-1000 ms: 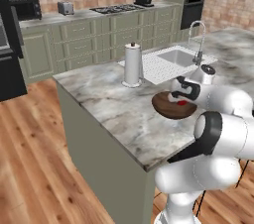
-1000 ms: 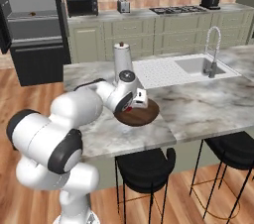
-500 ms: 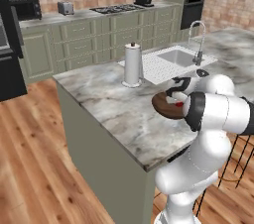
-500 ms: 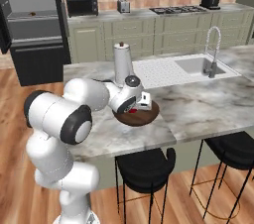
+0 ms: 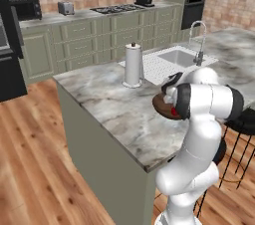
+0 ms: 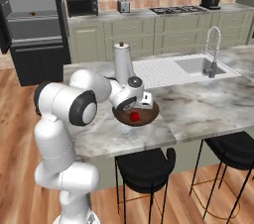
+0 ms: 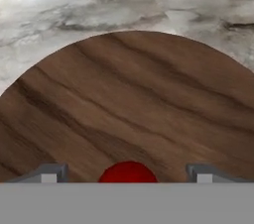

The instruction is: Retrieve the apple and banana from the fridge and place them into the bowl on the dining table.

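- On the far left of my right base view I see the fridge point(image 6: 34, 25), black, standing well apart from the island.
- Just right of it, a black microwave point(image 6: 82, 5) and a small toaster point(image 6: 123, 6) sit on the wall counter under the brick backsplash.
- On the dining table point(image 6: 208, 101), the pale marbled tabletop, an upright paper towel roll point(image 6: 122, 62) stands near the back edge, just behind my arm.
- Right of the roll and nearer the front edge lies the bowl point(image 6: 148, 115), dark brown wood, flat on the stone.
- The apple point(image 6: 134, 116) rests inside the bowl, a small red ball on the wood grain.
- My tool point(image 6: 144, 100) hangs directly above the bowl; in the hand view its two grey fingertips point(image 7: 49, 173) stand wide on either side of the apple point(image 7: 128, 172), and I see nothing clamped between them, so it is released.
- In the left base view the bowl point(image 5: 160, 104) is partly hidden behind my arm, with a sliver of red apple point(image 5: 173, 112) peeking out beside it.
- Further right, a sink point(image 6: 196, 64) with a tall curved faucet point(image 6: 213, 52) is set into the tabletop.
- Black stools point(image 6: 144, 166) stand under the near edge.
- I cannot make out the banana anywhere.
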Motion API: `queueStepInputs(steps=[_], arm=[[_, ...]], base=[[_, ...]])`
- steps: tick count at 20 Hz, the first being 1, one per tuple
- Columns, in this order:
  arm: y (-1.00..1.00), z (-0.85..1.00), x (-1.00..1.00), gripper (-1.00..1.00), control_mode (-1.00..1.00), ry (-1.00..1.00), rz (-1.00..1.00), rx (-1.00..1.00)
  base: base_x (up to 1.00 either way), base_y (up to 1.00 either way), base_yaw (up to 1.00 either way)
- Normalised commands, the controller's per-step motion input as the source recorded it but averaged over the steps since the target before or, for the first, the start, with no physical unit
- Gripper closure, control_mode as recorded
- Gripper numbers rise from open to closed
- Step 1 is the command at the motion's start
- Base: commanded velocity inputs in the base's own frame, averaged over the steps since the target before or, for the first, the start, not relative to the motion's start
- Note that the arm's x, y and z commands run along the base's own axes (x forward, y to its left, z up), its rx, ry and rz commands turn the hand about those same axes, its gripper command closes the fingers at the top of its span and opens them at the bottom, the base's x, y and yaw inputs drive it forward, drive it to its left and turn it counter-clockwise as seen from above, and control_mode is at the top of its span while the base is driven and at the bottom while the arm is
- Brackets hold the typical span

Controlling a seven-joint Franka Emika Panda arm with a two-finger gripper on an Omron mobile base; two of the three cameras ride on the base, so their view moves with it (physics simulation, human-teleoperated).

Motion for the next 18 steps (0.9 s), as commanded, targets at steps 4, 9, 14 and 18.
queueStepInputs(steps=[4,9,14,18], arm=[[-0.04,0.01,-0.01,-1.00,-1.00,0.00,0.00,0.00],[-0.02,0.32,-0.69,-1.00,-1.00,-0.10,0.02,0.00],[0.14,0.73,-1.00,-1.00,-1.00,-0.26,0.09,-0.05],[0.19,1.00,-1.00,-1.00,-1.00,-0.33,0.11,-0.13]], base=[[0.00,0.00,0.00],[0.00,0.00,0.00],[0.00,0.00,0.00],[0.00,0.00,0.00]])
